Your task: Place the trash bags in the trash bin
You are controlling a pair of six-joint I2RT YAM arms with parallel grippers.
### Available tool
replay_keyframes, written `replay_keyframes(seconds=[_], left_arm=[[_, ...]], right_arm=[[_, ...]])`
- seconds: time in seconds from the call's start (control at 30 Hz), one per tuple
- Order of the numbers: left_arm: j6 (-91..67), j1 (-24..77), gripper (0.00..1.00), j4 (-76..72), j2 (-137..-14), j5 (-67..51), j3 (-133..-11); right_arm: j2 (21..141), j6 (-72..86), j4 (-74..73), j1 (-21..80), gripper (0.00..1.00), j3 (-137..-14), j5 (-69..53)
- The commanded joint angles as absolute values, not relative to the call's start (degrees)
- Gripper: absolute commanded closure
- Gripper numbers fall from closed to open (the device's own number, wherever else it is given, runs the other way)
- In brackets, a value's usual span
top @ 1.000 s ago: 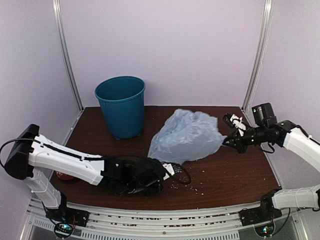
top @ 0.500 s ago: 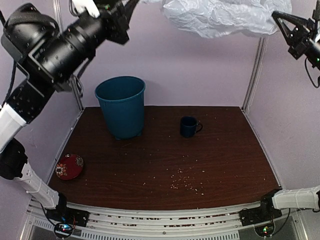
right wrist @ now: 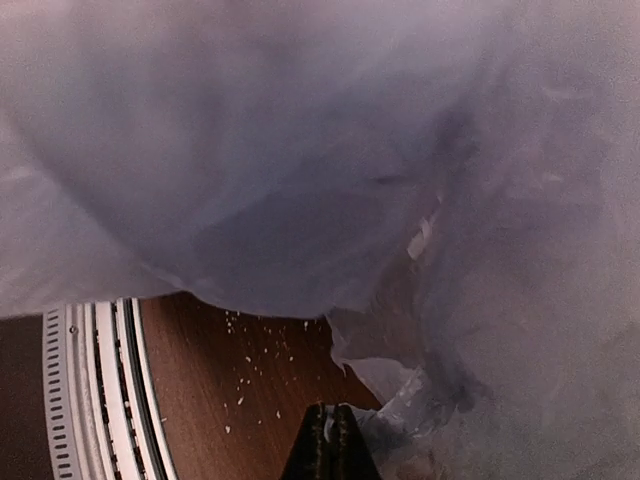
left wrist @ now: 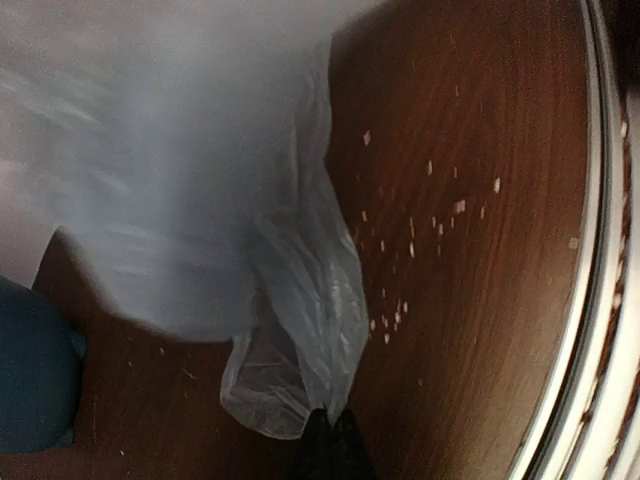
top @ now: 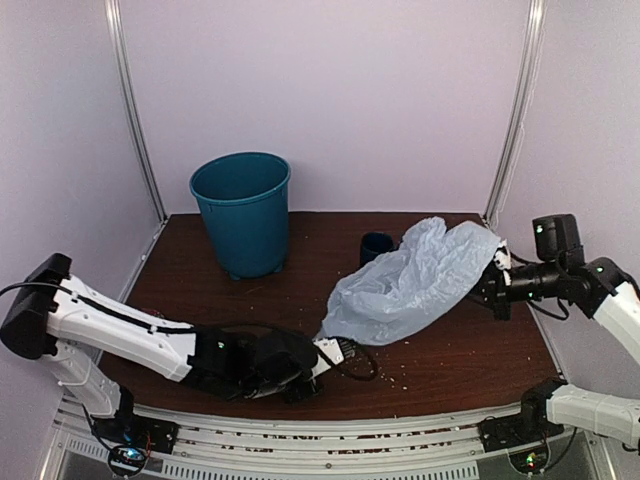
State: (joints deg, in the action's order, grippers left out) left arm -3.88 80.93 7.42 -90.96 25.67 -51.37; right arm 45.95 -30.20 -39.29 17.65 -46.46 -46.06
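— Pale blue-grey, thin and crinkly, the translucent plastic bag (top: 410,285) hangs stretched between the two arms, over the right half of the dark brown wooden worktop (top: 300,300). Which one has it?

— Both. The left gripper (top: 332,350) is low down, close to the near edge, with its fingers pinched together on the bag's lower corner. In the left wrist view the plastic runs right into the closed tips. The right gripper (top: 497,278) is raised by the right edge and has its fingers clamped tight on the bag's upper end. Its own wrist view shows film bunched around them.

— And the round teal-blue plastic bin (top: 242,215)?

— Upright near the far left corner of the worktop, with tapered sides, a rolled rim and its mouth facing up. The bag is well apart from it, off to its right.

— Anything else on the wood?

— A small dark blue mug (top: 375,245) stands toward the far edge, just behind the bag, which hides part of it. Pale crumbs (left wrist: 395,315) lie scattered beside the bag's lower end, toward the near edge.

— Does the bag touch the worktop?

— Its sagging underside comes close, but I cannot tell whether it actually rests there.
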Motion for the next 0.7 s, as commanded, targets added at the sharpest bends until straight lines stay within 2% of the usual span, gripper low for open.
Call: replay_keyframes(seconds=[0.0,0.13,0.23,0.43,0.53,0.67], left_arm=[[-7.39,81.04,1.0,-4.6,-82.11,28.16,-54.56],[-10.17,80.36,1.0,-5.48,-80.74,30.75,-55.68],[-14.41,77.83,1.0,-5.4,-81.08,25.6,-57.71],[-15.12,77.78,1.0,-9.99,-84.21,23.38,-56.25],[-14.02,77.78,1.0,-10.18,-85.47,20.22,-57.73],[-10.02,77.66,1.0,-9.64,-84.19,23.56,-62.12]], right_arm=[[45.48,-28.52,-35.88,17.83,1.0,-49.4,-53.34],[46.5,-24.28,-31.7,17.8,1.0,-47.16,-48.85],[48.89,-21.01,-29.76,17.77,1.0,-46.12,-44.74],[58.02,-21.15,-30.66,18.11,1.0,-46.24,-38.15],[64.19,-24.13,-35.92,20.32,1.0,-48.51,-34.35],[72.47,-30.24,-47.2,25.63,1.0,-54.12,-34.97]])
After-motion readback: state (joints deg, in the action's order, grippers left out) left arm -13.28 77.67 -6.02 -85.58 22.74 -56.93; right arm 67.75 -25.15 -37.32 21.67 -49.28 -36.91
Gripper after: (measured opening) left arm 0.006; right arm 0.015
